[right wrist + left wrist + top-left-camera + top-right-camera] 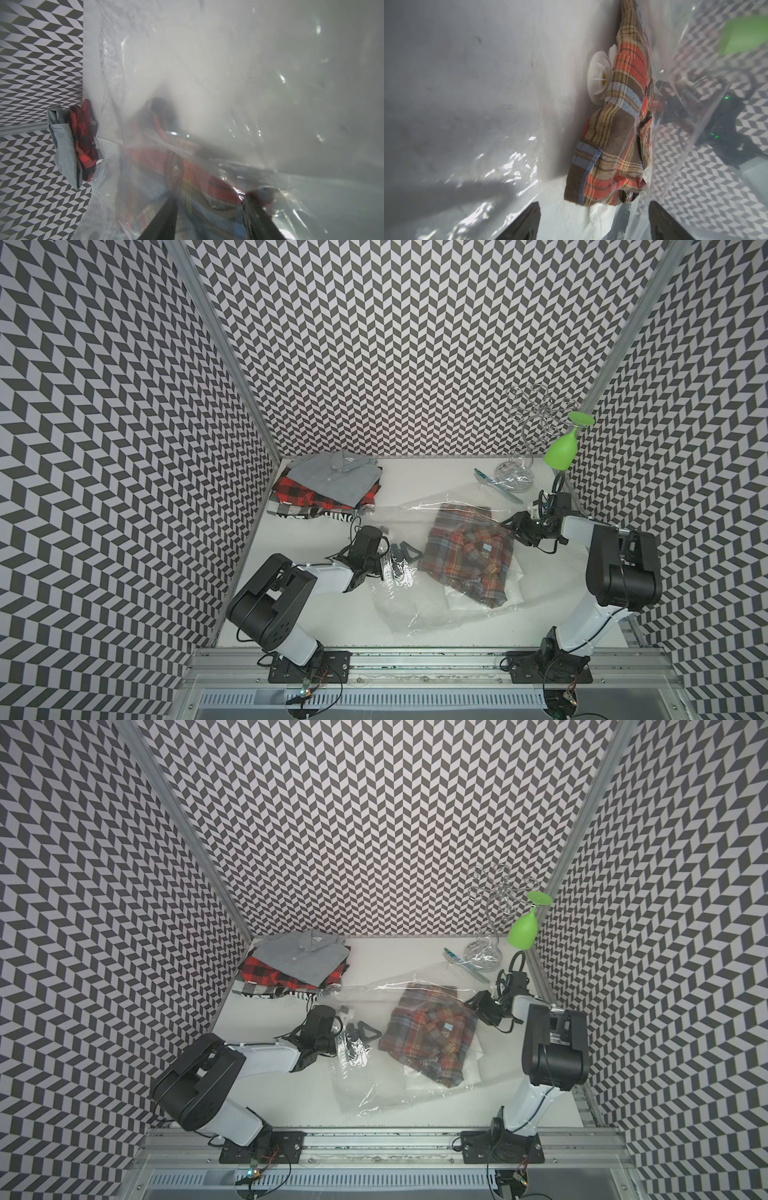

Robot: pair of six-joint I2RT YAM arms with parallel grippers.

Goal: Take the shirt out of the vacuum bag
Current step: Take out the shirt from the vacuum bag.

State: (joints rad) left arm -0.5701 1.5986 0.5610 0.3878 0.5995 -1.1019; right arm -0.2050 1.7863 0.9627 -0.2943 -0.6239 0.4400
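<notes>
The left gripper gapes open against the clear crinkly plastic vacuum bag, mid-frame; the plaid orange-blue shirt lies inside, right of centre. The right gripper straddles bag and shirt, grip unclear: pulling may drag both.

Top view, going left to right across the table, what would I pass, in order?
pile of folded shirts → left hand → plaid shirt, inside the vacuum bag → right hand → green glass
</notes>
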